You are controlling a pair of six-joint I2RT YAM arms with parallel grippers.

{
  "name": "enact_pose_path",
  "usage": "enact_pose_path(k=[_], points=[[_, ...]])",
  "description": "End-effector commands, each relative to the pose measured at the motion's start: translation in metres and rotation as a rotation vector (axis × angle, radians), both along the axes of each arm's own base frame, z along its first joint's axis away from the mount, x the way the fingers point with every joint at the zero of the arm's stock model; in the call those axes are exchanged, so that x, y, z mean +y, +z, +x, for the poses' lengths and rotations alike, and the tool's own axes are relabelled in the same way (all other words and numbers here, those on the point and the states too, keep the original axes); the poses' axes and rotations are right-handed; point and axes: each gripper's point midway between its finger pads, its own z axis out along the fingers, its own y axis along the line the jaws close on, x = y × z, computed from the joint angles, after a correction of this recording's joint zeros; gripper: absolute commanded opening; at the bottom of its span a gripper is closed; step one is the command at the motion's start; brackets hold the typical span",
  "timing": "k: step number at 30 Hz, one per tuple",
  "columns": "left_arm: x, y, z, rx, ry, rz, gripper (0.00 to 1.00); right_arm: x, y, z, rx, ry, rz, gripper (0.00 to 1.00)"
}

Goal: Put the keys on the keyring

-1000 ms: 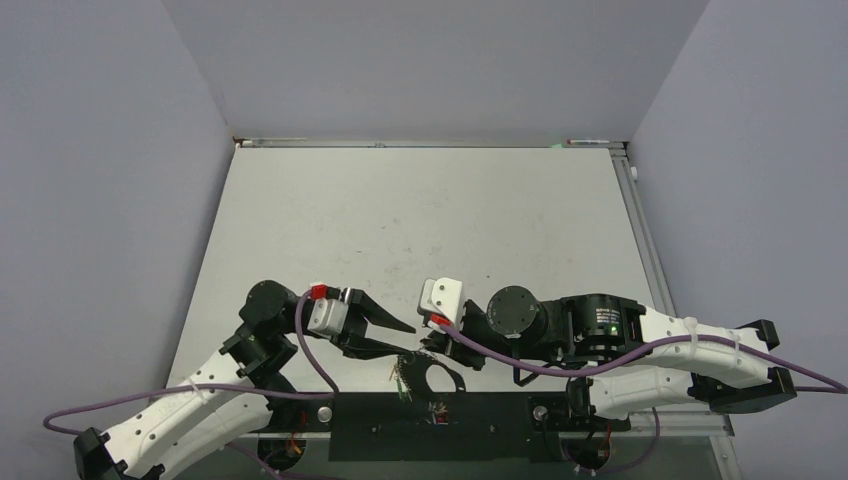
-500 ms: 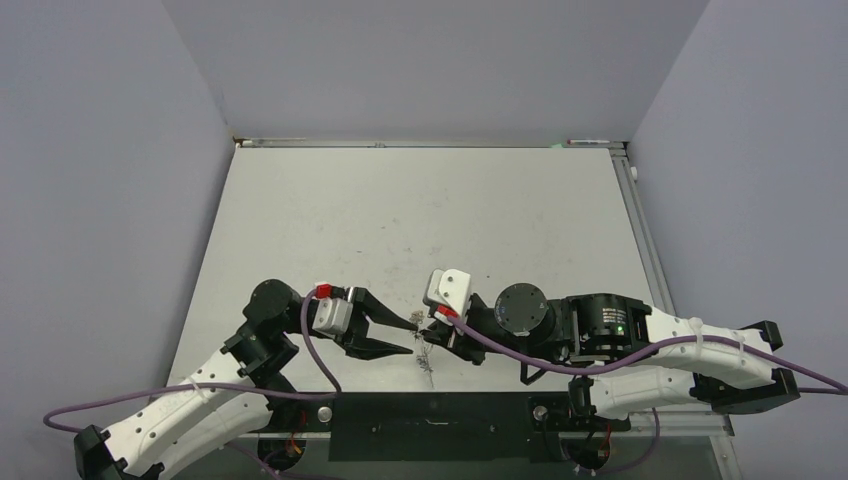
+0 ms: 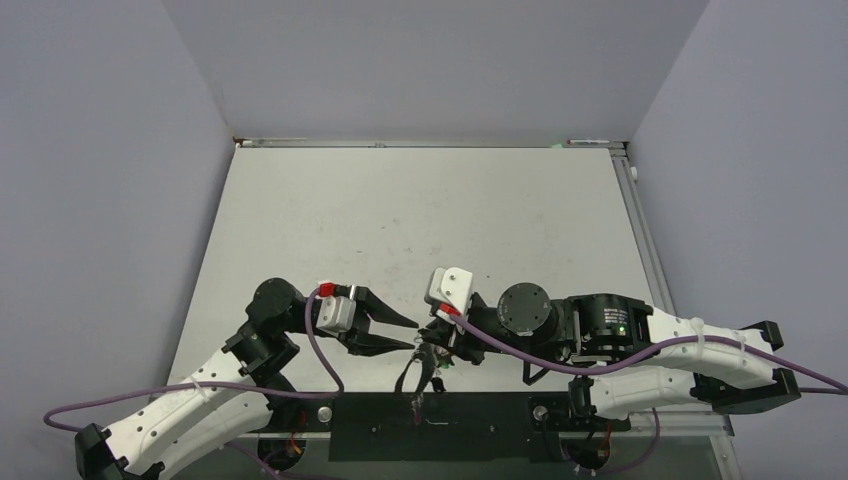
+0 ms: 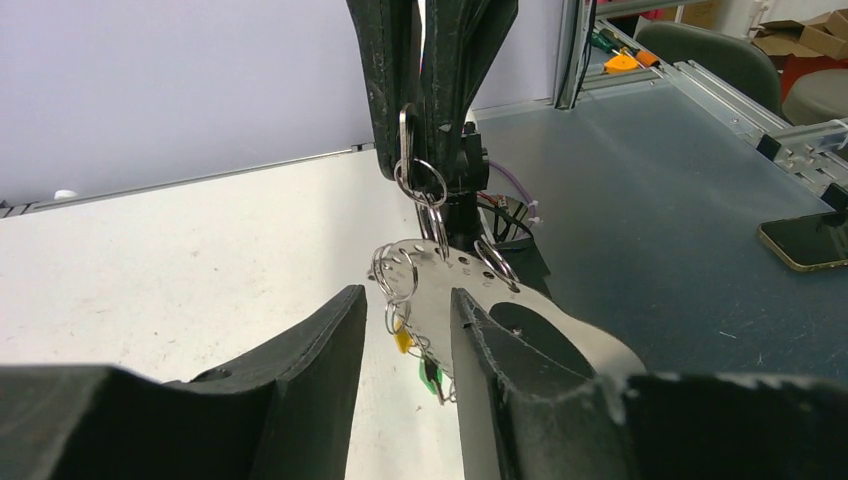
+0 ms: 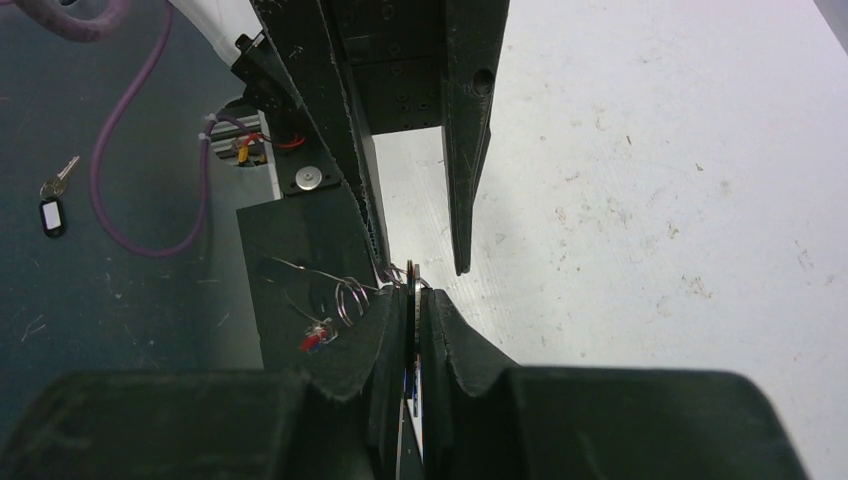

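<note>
item: keyring (image 4: 470,296), a flat grey oval loop with small wire rings (image 4: 395,268) strung along its rim.
keys: yellow head (image 4: 402,340), green head (image 4: 430,375) and red-and-blue heads (image 5: 318,338), all dangling under the loop.
location: hanging in the air at 6 o'clock of the table (image 3: 420,230), hung by 1 small ring from a silver tab (image 4: 405,130).
right gripper (image 3: 430,338): fingers pressed together on that tab; key or link, cannot tell.
left gripper (image 3: 413,335): at its 9 o'clock, 2 fingers spread, the loop facing the gap between them.
</note>
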Motion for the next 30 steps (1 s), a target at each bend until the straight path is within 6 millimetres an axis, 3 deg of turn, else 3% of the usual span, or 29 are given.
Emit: enact_pose_path(k=[1, 14, 30], points=[[0.0, 0.013, 0.001, -0.039, 0.009, -0.03, 0.33, 0.004, 0.032, 0.002, -0.011, -0.013, 0.132, 0.05], [0.002, 0.018, 0.006, -0.063, 0.058, -0.056, 0.3, 0.014, 0.034, 0.002, -0.015, -0.006, 0.158, 0.05], [0.009, 0.03, 0.014, -0.106, 0.134, -0.109, 0.16, 0.03, 0.035, 0.004, -0.023, -0.002, 0.168, 0.05]])
